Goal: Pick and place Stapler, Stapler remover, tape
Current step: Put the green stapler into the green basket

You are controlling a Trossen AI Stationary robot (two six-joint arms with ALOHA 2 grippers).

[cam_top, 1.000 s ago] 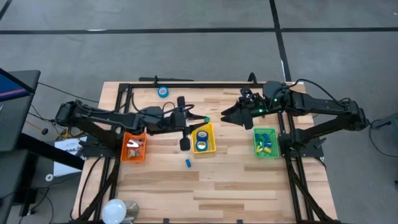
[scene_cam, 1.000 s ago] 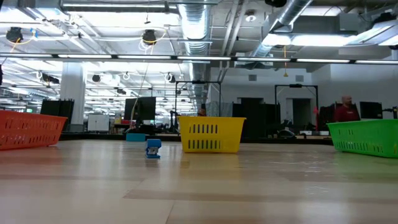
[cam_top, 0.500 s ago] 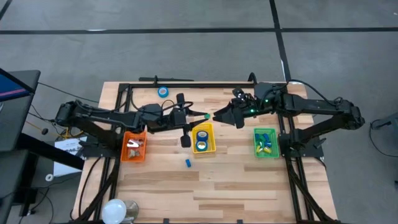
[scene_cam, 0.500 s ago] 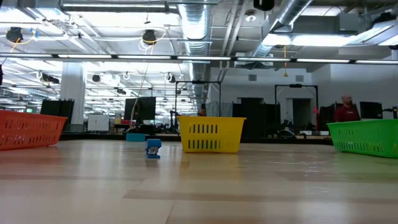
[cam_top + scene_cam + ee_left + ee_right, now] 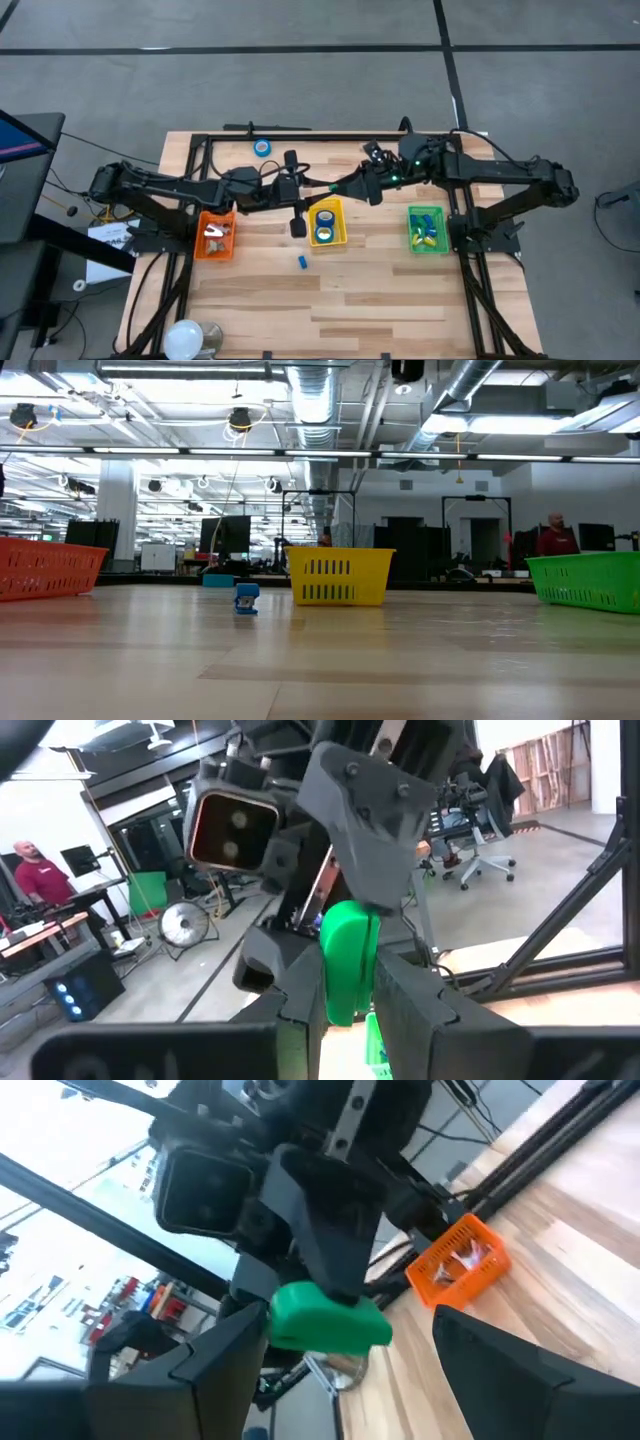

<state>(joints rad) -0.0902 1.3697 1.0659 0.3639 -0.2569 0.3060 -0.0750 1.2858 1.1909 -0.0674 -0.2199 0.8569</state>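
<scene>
My left gripper [image 5: 322, 189] is shut on a small green object [image 5: 348, 960], held in the air over the table's middle, just beyond the far edge of the yellow basket [image 5: 341, 236]. My right gripper [image 5: 347, 189] is open and faces it from the table's right. In the right wrist view the green object [image 5: 326, 1320] lies between my right fingers [image 5: 205, 1365]; I cannot tell whether they touch it. Blue tape rolls [image 5: 324, 223] lie in the yellow basket. One more tape roll [image 5: 261, 148] lies flat near the far edge. My left gripper pinches the green object between its two fingers [image 5: 300, 1005], by the end nearest them [image 5: 345, 1005]. The fingers come level from the table's left. The object's free rounded end [image 5: 352, 920] sticks out toward my right gripper, lifted clear of the table.
An orange basket [image 5: 215, 235] stands at the left and a green basket [image 5: 427, 228] with small pieces at the right. A small blue blocky piece [image 5: 301, 262] stands on the bare wood nearer the front. A round lamp [image 5: 188, 339] sits at the near left corner.
My right gripper has gone toward the table's left, up to my left gripper and the green object, staying at about the same height. My left gripper has kept still with the object.
</scene>
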